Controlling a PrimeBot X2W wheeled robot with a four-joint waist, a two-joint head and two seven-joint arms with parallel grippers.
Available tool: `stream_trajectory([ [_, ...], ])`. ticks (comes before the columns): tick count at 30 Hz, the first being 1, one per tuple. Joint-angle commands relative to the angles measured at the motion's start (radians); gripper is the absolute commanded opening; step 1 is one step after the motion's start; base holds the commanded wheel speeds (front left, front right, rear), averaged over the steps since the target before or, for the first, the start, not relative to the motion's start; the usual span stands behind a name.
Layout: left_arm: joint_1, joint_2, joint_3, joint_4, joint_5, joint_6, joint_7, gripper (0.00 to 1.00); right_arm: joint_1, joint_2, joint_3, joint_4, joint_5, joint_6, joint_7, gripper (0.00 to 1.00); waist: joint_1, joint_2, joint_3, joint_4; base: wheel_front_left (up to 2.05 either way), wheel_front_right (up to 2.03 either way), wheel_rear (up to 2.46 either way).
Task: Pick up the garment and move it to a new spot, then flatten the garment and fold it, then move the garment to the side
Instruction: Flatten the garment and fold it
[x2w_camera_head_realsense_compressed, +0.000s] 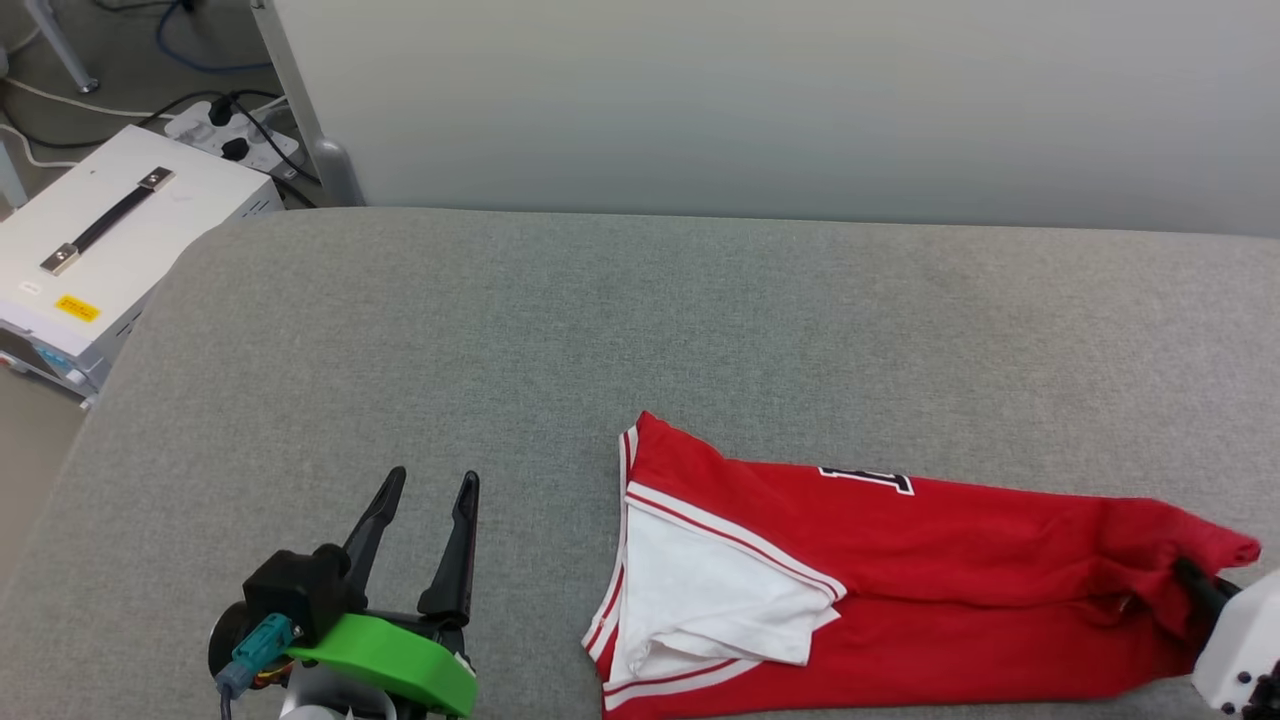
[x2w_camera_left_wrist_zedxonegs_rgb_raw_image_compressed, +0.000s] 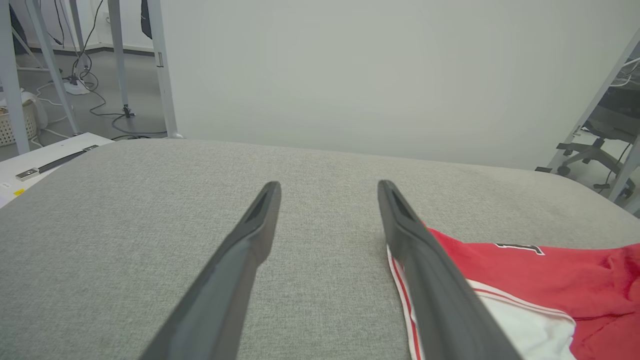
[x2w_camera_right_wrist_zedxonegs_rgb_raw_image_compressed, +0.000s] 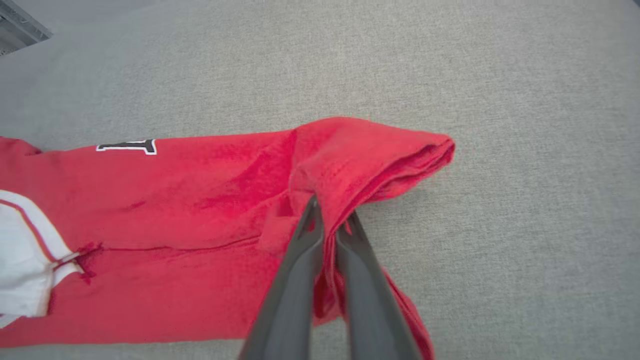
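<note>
While pinching garment (x2w_camera_head_realsense_compressed: 950, 540) at 4 o'clock with right gripper (x2w_camera_right_wrist_zedxonegs_rgb_raw_image_compressed: 332, 211) and holding left gripper (x2w_camera_head_realsense_compressed: 432, 478) agape, empty, at 7 o'clock: apparently mid-fold, sideways move pending.

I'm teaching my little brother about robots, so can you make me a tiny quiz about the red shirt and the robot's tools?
1. True or false: the left tool is holding the garment.
2. Which tool is shut on the garment's red end? A) left B) right C) both
3. Fill in: the garment's sleeve, lying against the red cloth, is ____.

Key
1. False. It is open, beside the garment, over the bare grey surface.
2. B. The right tool pinches a bunched fold of red cloth.
3. White.
</note>
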Motion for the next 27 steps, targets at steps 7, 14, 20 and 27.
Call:
stream_trajectory([
  [7,0.027,-0.009,0.001,-0.022,0.018,-0.003,-0.006,1.0,0.042,0.098,0.081,-0.198,0.044,-0.001,0.103,0.0,0.0,0.012,-0.015,0.034,0.0,0.0,0.0],
  [14,0.02,-0.007,-0.008,-0.018,0.011,-0.003,-0.006,1.0,0.014,0.167,0.197,-0.276,0.042,-0.001,0.142,0.0,0.0,0.012,0.004,0.064,0.0,0.0,0.0],
  [20,0.005,-0.009,-0.018,-0.009,0.002,-0.003,-0.006,1.0,-0.036,0.2,0.286,-0.263,0.027,-0.001,0.138,0.0,0.0,0.012,0.026,0.094,0.0,0.0,0.0],
  [27,-0.013,-0.009,-0.021,-0.003,-0.002,-0.003,-0.006,1.0,-0.104,0.229,0.379,-0.209,0.019,-0.001,0.11,0.0,0.0,0.012,0.05,0.126,0.0,0.0,0.0],
])
